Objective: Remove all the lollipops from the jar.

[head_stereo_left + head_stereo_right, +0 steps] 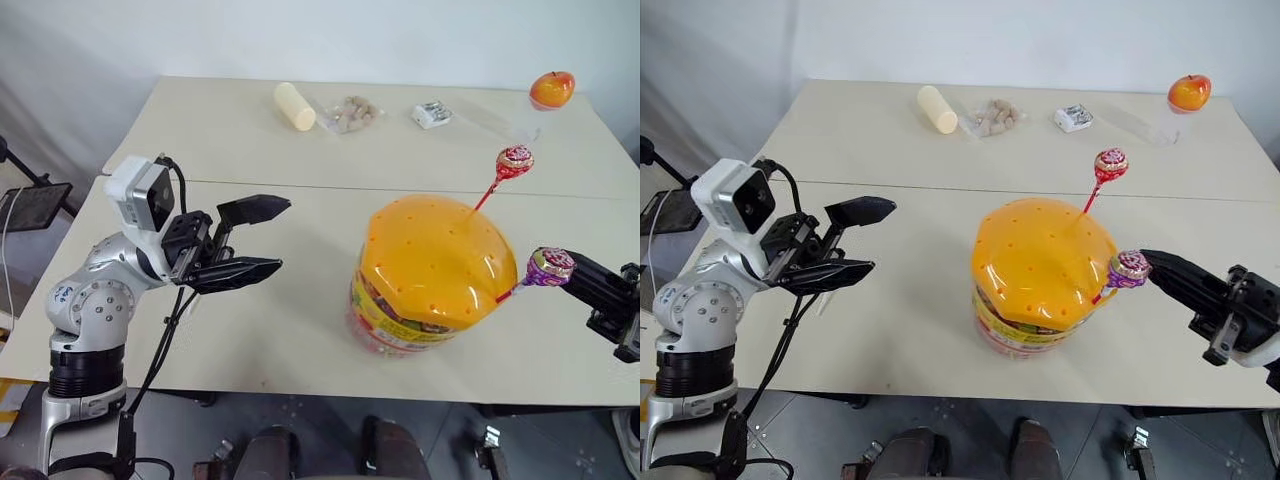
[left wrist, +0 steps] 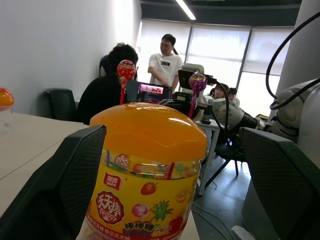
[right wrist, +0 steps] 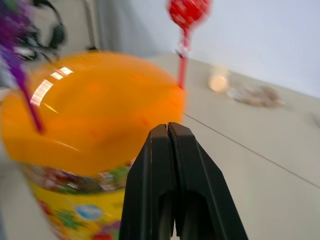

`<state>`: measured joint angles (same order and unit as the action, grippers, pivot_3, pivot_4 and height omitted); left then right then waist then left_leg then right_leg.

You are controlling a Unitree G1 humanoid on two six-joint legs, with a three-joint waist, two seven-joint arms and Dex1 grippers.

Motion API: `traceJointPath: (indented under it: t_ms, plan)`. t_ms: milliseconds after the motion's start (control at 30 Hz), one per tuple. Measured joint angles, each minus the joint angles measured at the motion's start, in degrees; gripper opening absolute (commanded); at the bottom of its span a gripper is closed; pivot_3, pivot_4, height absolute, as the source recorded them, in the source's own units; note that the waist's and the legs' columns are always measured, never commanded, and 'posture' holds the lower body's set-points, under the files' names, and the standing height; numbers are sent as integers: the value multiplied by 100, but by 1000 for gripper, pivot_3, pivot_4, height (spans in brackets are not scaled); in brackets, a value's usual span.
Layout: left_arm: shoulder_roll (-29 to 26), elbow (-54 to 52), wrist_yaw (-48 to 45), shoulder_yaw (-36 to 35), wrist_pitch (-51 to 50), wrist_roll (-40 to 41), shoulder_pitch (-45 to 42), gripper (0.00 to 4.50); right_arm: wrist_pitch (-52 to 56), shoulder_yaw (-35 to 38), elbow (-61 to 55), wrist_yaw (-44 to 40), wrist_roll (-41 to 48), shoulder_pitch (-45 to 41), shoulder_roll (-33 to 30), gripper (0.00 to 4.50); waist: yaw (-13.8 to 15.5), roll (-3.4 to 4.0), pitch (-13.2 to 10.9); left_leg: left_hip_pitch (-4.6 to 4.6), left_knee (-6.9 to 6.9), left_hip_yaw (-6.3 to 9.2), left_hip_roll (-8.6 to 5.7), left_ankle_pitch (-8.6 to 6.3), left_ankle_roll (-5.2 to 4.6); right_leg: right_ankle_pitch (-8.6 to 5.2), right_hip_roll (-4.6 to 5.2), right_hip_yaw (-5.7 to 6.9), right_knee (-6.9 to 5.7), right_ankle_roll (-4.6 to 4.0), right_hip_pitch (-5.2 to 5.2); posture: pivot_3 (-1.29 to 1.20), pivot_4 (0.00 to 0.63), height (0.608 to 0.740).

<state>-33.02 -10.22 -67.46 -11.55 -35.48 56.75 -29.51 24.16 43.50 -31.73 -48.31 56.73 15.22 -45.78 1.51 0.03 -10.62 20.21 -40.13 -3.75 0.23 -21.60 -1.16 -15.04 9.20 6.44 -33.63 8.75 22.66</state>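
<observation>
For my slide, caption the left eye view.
Open left gripper faces the orange-lidded clear plastic jar; shut right gripper beside the purple-wrapped lollipop.

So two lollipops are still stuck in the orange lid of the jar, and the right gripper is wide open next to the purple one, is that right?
Not quite. The right gripper is shut, not open; the right wrist view shows its two black fingers pressed together. The rest holds: the red lollipop and the purple lollipop both stand in the orange lid of the jar, the gripper beside the purple one.
</observation>
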Motion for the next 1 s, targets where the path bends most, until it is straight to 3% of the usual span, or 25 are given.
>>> traceJointPath:
  t_ms: [100,433,567,733,900,1000]
  plan:
    - [71,37,-17,64,59,-70,-76,4500,233,-20,38,635,-258,202,261,41,7,-1,-1,4,0,-1,-2,0,0,0,0,1,1,0,0,0,150,740]
    - [99,1,180,91,-13,-73,-180,4500,59,21,296,823,-764,-117,325,41,-9,0,0,1,1,-1,1,0,0,0,-1,1,3,0,0,0,150,740]
    - [99,5,180,91,-15,-74,-219,4500,271,131,255,666,22,-180,350,817,1,0,0,3,1,2,2,0,0,0,-1,4,2,0,-1,0,150,740]
    - [88,64,159,89,-15,-75,-280,4500,203,257,-164,-76,400,175,375,2525,3,0,0,5,2,1,0,0,0,0,-1,6,10,0,-3,0,150,740]
    - [-208,370,-144,99,-28,-143,-284,4500,85,1103,-724,-1051,1066,1110,448,2525,14,-1,-1,4,5,3,6,-1,2,0,-9,11,9,0,-5,0,150,740]
    - [-322,676,-451,97,-7,-260,-312,4500,108,1169,-1010,-1233,1381,1388,454,2525,1,-1,-1,-3,3,6,6,-1,1,0,-8,-3,13,0,-7,0,150,740]
